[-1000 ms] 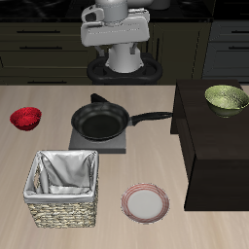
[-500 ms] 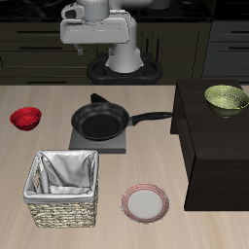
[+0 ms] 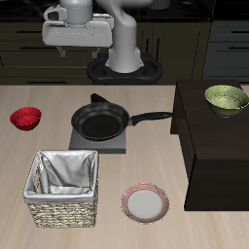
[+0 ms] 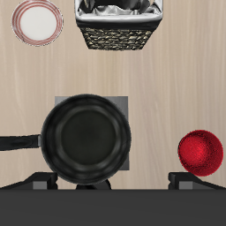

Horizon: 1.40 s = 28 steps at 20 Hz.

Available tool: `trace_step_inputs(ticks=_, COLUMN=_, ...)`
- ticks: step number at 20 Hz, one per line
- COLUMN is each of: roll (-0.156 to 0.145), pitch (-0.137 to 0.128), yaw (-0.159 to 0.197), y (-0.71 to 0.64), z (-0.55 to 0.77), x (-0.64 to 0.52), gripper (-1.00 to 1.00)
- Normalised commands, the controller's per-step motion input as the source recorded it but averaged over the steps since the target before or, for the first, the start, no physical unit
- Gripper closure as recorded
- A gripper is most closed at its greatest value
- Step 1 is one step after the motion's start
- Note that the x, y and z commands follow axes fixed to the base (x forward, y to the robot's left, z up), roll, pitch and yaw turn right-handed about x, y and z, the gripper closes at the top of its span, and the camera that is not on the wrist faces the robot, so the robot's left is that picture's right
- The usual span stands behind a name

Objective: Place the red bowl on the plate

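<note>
The glossy red round bowl rests on the table, well apart from the pink-rimmed plate. The gripper is raised, holding nothing; the fingers are spread wide. It should be centred over the bowl's rim before descent.

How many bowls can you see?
2. The red bowl sits on the table, away from the plate. The green bowl sits on the dark cabinet. The basket holds cloth, which could hide something.
</note>
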Motion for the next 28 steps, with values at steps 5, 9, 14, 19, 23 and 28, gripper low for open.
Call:
trace_step_inputs(ticks=5, roll=0.034, pitch=-0.009, yaw=-0.004, y=-0.39, z=0.04, x=0.11, gripper=-1.0)
trace_step_inputs(ticks=9, roll=0.006, pitch=-0.018, yaw=0.037, y=-0.4, z=-0.03, x=0.13, gripper=-1.0)
trace_step_inputs(ticks=14, roll=-0.018, pitch=0.018, yaw=-0.002, y=-0.37, z=-0.02, x=0.15, gripper=-1.0)
trace_step_inputs(ticks=19, roll=-0.041, pitch=-0.01, yaw=-0.027, y=-0.47, z=0.03, x=0.08, gripper=-1.0)
trace_step_inputs(ticks=23, roll=-0.045, pitch=0.015, yaw=-0.032, y=-0.51, z=0.0, x=0.02, gripper=-1.0)
trace_step_inputs(ticks=28, roll=-0.02, pitch=-0.02, yaw=0.016, y=-0.29, z=0.01, x=-0.07, gripper=-1.0)
